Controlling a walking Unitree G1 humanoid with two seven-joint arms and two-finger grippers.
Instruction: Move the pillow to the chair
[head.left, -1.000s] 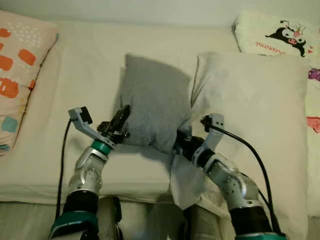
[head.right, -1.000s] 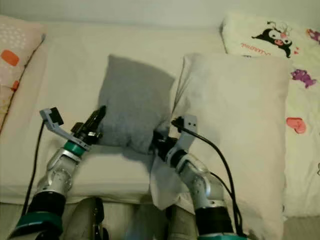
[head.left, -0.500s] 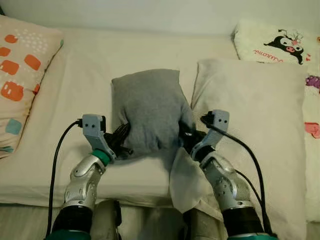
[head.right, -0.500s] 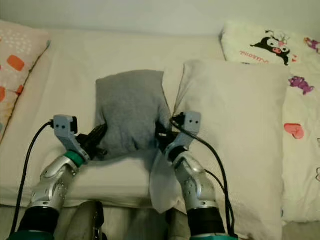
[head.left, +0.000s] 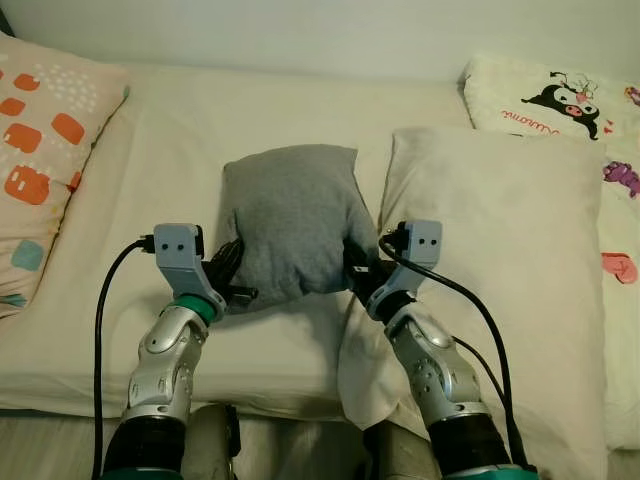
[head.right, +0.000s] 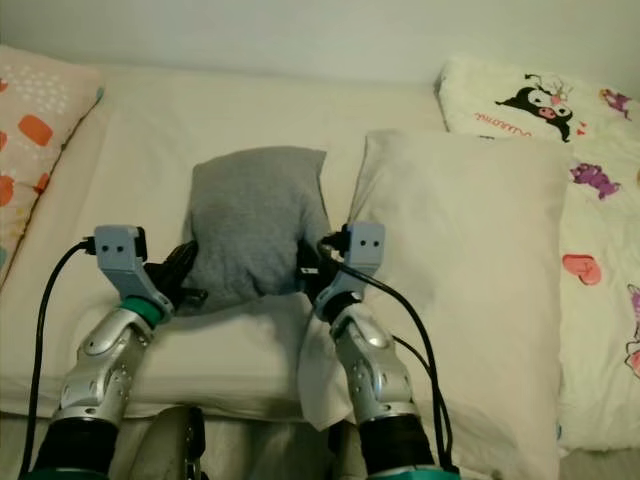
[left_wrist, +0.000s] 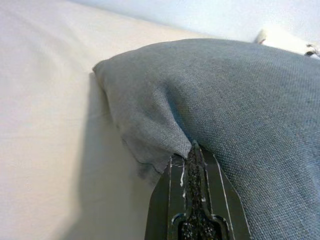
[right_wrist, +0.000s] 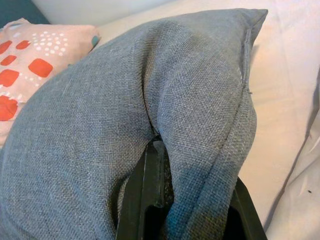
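Small grey woven-fabric pillow (head.left: 292, 222) on cream bed (head.left: 170, 140), pinched by left gripper (head.left: 229, 283) and right gripper (head.left: 357, 275), each clamped on fabric. Best lifted evenly, both grips kept tight.

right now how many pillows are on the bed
4. The grey pillow in the middle, pinched between the left gripper and the right gripper; the white pillow beside it; the orange-patterned pillow far left; the cartoon-print pillow far right, partly cut off.
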